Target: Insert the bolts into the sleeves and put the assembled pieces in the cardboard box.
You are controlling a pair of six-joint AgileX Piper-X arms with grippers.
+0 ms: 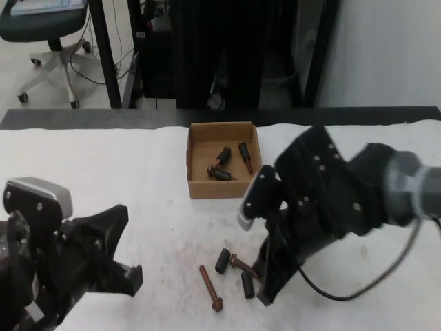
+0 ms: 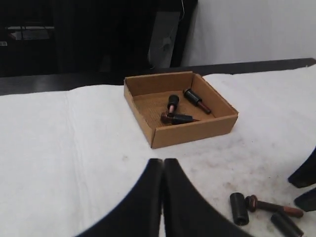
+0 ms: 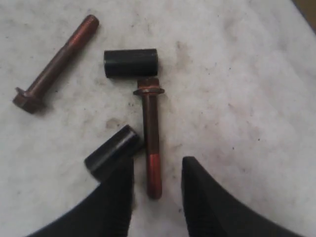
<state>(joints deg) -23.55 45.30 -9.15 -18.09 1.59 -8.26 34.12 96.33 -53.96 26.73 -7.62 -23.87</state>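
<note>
The cardboard box (image 1: 198, 186) sits mid-bench with three assembled bolt-and-sleeve pieces (image 2: 176, 118) lying inside. In front of it lie two copper-coloured bolts and two black sleeves. One bolt (image 3: 152, 138) lies with its head against a sleeve (image 3: 130, 62). The second sleeve (image 3: 112, 152) lies beside its shank. The other bolt (image 3: 55, 64) lies apart. My right gripper (image 3: 157, 170) is open and low over the bench, its fingers either side of the first bolt's threaded end. My left gripper (image 2: 163, 168) is shut and holds nothing, at the near left, well short of the box.
A white cloth (image 1: 103, 179) covers the bench, with open room left of the box. A dark bench edge (image 1: 89, 117) runs along the back. The right arm (image 1: 344, 193) and its cable hang over the right side. An office chair (image 1: 52, 41) stands beyond the bench.
</note>
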